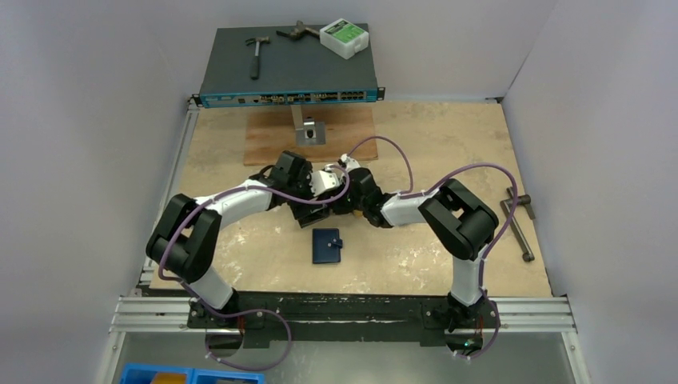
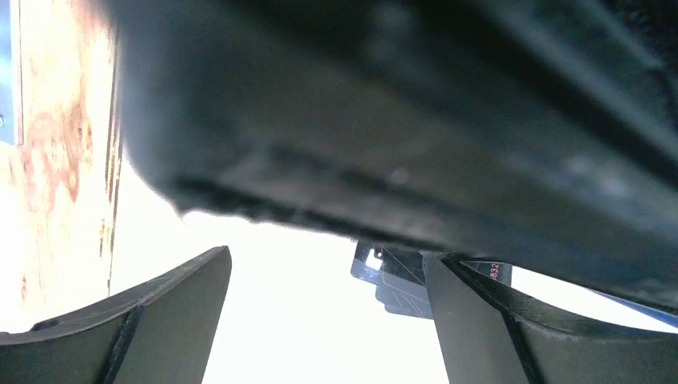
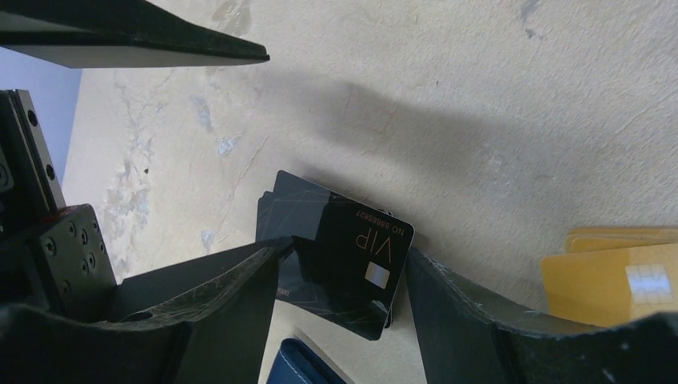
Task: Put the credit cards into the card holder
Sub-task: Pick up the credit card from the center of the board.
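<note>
**Right gripper brackets black card, wallet shut nearby**

The right gripper [image 3: 348,247] stood with one finger on each side of a black card [image 3: 340,276] marked "VIP", both tips against its edges. Whether it pinched the card or merely bracketed it could not be told. A second dark card appeared to lie under the first, slightly offset. The left gripper [image 2: 328,253], reaching in from the opposite side, had its fingers spread wide apart, and the black card showed just beside one finger in its wrist view. Orange-gold cards [image 3: 620,276] lay overlapping on the table [image 1: 448,160] near the right gripper's outer finger, apart from the black card. The card holder [image 1: 327,246], navy and folded shut, lay flat on the table just on the arm-base side of the two grippers, which met at mid-table. Beyond them a wooden board [image 1: 268,140] lay in front of a network switch [image 1: 288,76] carrying a hammer [image 1: 255,54] and a white-and-green box [image 1: 344,38]. A metal clamp [image 1: 518,226] lay well off to the right.
</note>
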Controlling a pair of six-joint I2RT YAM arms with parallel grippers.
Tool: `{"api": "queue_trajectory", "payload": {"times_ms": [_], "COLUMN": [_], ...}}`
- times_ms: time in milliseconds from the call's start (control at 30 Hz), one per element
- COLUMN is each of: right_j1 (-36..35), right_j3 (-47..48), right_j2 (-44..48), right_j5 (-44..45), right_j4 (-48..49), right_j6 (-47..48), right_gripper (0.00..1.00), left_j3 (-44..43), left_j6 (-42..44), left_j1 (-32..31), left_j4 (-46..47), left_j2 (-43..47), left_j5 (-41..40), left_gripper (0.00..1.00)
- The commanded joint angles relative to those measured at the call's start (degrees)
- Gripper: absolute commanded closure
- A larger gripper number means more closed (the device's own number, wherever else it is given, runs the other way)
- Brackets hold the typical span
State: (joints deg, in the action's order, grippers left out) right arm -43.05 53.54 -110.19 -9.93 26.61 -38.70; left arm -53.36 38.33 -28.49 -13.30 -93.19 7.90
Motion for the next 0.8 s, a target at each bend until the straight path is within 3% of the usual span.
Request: {"api": "queue_trajectory", "payload": {"times_ms": [0,333,600,767], "right_j1": [0.0,0.1,0.1,0.1], "right_j3": [-3.0,-6.0,-7.5,-8.5], "right_j2": [0.2,0.6,2.0,4.5], "right_j5": [-1.7,2.9,7.5,11.0], "right_j4": [1.0,0.1,-1.1,-2.5], "right_j6": [-3.1,-5.4,-5.3,-4.9], "right_gripper": [0.41,0.63,0.82,0.9], "left_j3": [-0.8,-3.1,-7.7,-9.4], "left_j6": [-0.7,-2.4,-8.7,-15.0], "left_j1": [0.1,0.1,2.8,5.5], "left_j4": [0.4,-2.5,-16.2,-21.7], "left_j2": [-1.1,-0.9,7.3,7.0], "left_j5": [-2.9,-2.3,5.9,10.8], "left_gripper": [0.1,0.1,0.06,0.05]}}
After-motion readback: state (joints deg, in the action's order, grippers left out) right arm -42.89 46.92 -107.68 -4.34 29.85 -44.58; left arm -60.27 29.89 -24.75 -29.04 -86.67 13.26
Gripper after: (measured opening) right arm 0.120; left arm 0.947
